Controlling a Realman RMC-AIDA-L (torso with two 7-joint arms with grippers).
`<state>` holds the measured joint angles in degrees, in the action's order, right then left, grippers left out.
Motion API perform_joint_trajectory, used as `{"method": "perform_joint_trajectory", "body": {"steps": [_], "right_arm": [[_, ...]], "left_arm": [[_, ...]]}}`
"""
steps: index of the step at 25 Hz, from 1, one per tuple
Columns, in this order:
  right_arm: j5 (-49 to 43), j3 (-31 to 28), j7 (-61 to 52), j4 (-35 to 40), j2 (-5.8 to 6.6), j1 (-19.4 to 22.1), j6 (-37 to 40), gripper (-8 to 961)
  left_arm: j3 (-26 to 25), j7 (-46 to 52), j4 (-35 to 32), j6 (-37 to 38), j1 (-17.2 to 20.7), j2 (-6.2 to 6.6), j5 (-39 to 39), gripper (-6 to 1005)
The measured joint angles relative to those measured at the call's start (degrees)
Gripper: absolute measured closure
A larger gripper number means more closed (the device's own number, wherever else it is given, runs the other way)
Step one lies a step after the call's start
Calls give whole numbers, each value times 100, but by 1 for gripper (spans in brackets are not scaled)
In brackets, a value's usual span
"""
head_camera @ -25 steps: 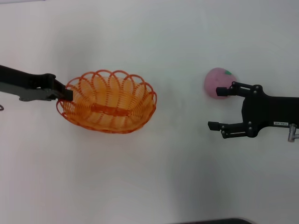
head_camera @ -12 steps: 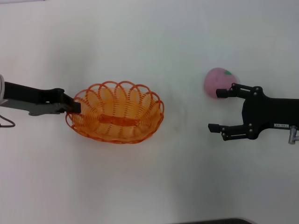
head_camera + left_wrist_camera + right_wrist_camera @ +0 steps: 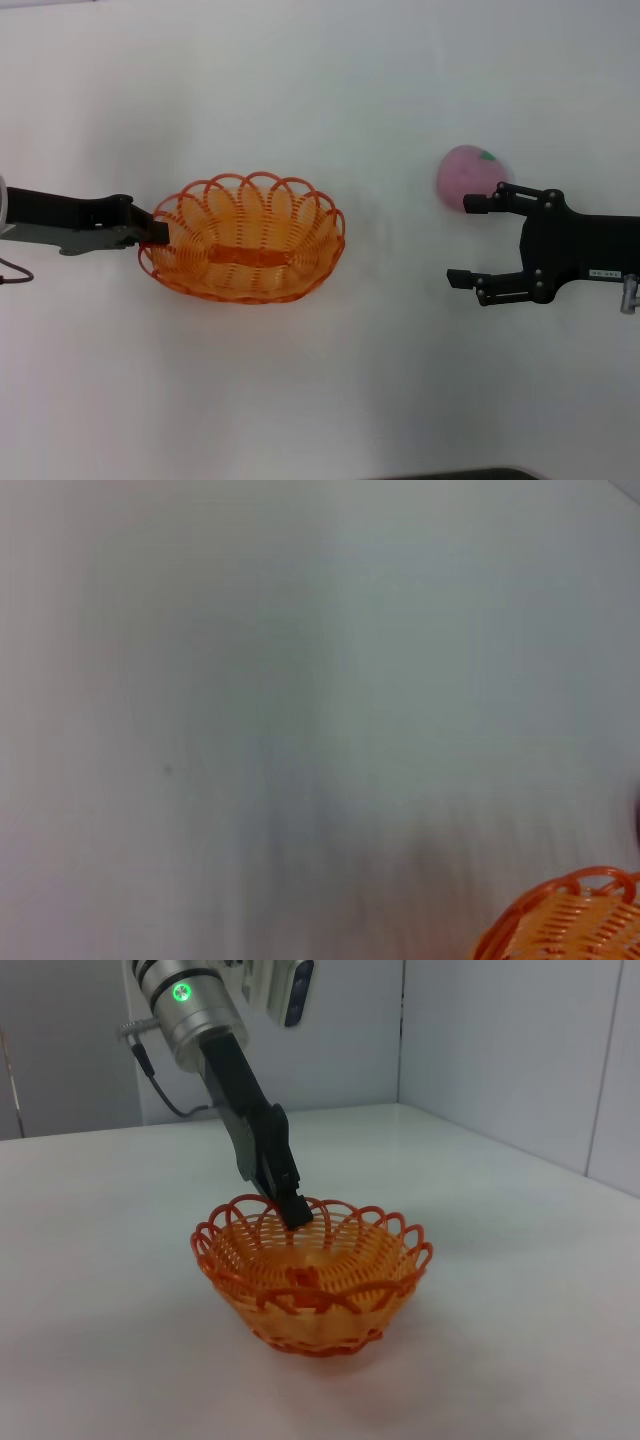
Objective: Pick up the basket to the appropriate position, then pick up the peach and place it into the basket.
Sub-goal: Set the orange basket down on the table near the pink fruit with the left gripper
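Note:
The orange basket (image 3: 245,238) is left of the table's middle. My left gripper (image 3: 155,232) is shut on its left rim. The right wrist view shows the same grip, with the left gripper (image 3: 295,1212) on the far rim of the basket (image 3: 310,1275), which sits on or just above the table. A piece of the rim (image 3: 565,920) shows in the left wrist view. The pink peach (image 3: 466,177) lies on the table at the right. My right gripper (image 3: 463,240) is open and empty. Its far fingertip is at the peach's near edge, and the peach is outside the jaws.
The white table (image 3: 330,380) spreads all around. A grey wall (image 3: 500,1040) stands behind the table in the right wrist view. A dark edge (image 3: 450,474) shows at the front of the table.
My left gripper carried the basket to the right and slightly nearer, and the basket now sits more level. The right gripper and the peach have barely moved.

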<state>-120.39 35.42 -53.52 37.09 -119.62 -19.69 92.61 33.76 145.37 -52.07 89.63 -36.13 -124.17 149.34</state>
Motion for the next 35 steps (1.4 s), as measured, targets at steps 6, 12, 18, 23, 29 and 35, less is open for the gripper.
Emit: {"method": "perform_joint_trajectory", "body": {"steps": [6, 12, 18, 23, 29, 35], "right_arm": [[1, 0, 0, 0, 0, -6, 2, 6], [0, -1, -6, 0, 0, -18, -30, 6], [1, -9, -9, 0, 0, -17, -40, 7], [8, -17, -9, 0, 0, -29, -47, 7], [10, -10, -31, 0, 0, -57, -51, 7], [16, -2, -37, 0, 0, -68, -52, 7]], "left_arm": [[1, 0, -17, -117, 70, -4, -58, 928], [7, 0, -32, -290, 141, -9, -82, 927], [-1, 0, -77, -392, 251, -17, -232, 926], [8, 0, -186, -430, 401, -16, -417, 926], [87, -18, -243, -505, 489, -22, -443, 925], [263, -33, -287, -652, 529, -29, -453, 924]]}}
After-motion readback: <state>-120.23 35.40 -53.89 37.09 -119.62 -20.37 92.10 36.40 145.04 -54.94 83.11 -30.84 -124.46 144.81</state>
